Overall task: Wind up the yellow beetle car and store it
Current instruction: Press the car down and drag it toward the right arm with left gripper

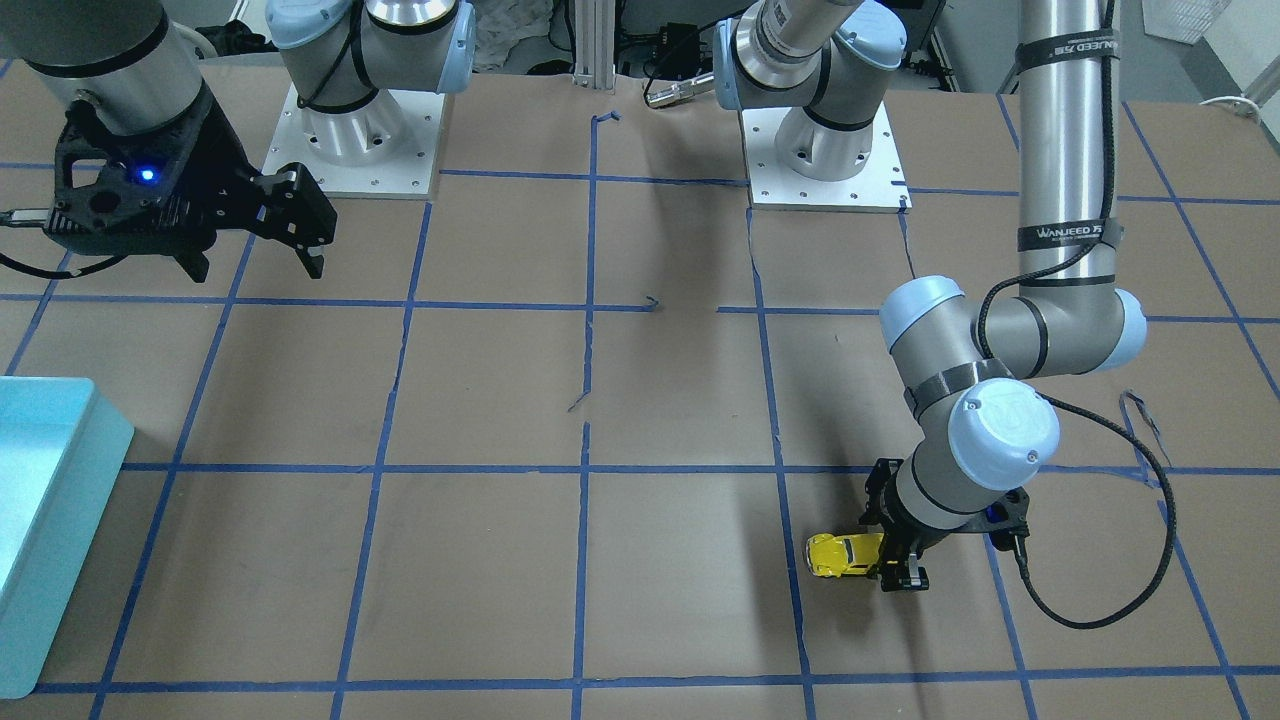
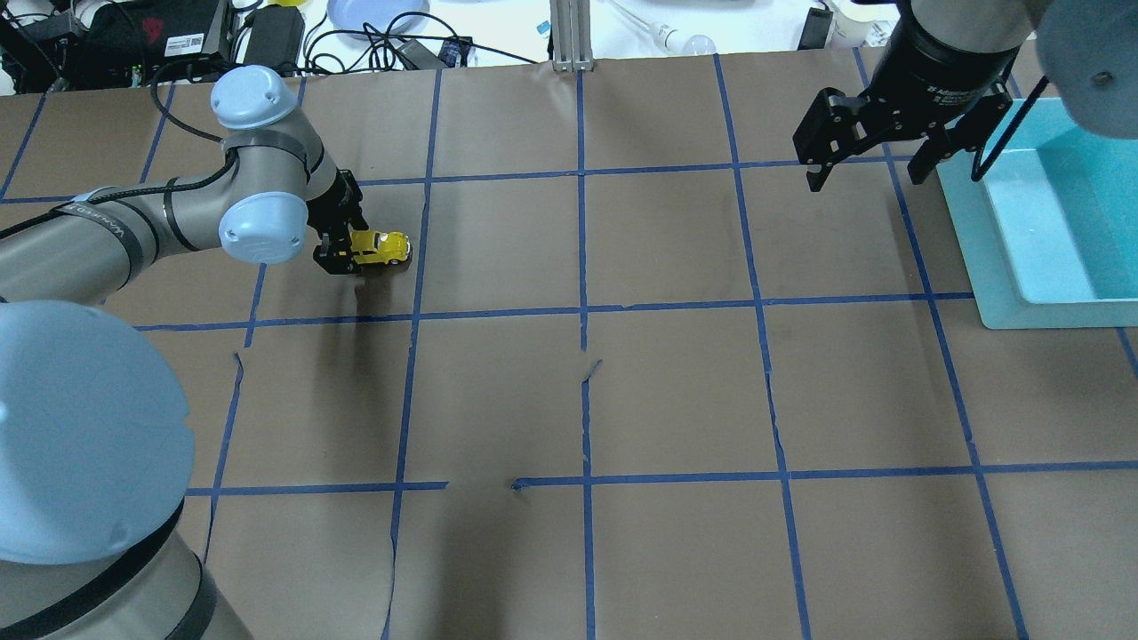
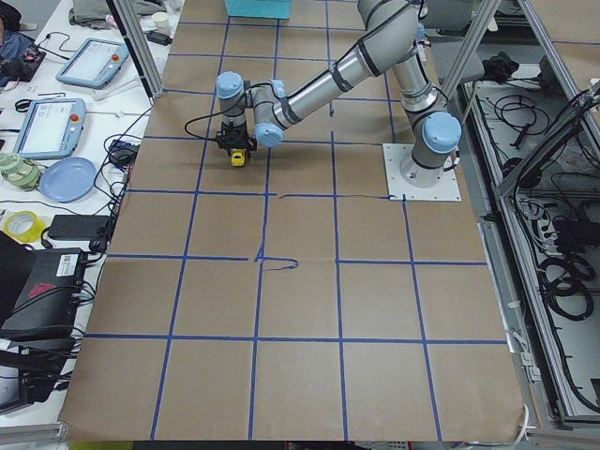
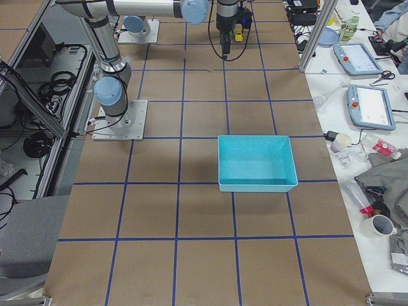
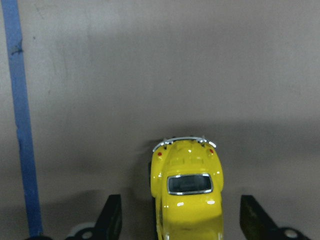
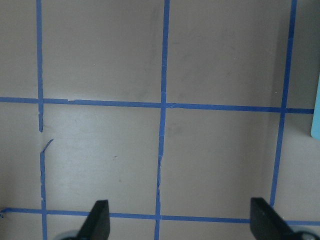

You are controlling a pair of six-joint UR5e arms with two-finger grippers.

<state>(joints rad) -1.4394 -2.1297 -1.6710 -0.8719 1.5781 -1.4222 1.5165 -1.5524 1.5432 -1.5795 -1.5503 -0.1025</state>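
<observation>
The yellow beetle car (image 2: 384,247) stands on the brown paper table at the far left; it also shows in the front view (image 1: 838,553) and the left side view (image 3: 238,157). My left gripper (image 2: 347,247) is down at table level around one end of it. In the left wrist view the car (image 5: 187,195) sits between the open fingers (image 5: 112,220), with a gap on each side. My right gripper (image 2: 867,178) hangs open and empty above the table at the far right; its wrist view shows only bare paper between the fingers (image 6: 97,222).
A teal bin (image 2: 1022,267) stands at the right edge of the table, just right of my right gripper; it also shows in the front view (image 1: 60,480) and the right side view (image 4: 255,185). Blue tape lines (image 2: 582,311) grid the table.
</observation>
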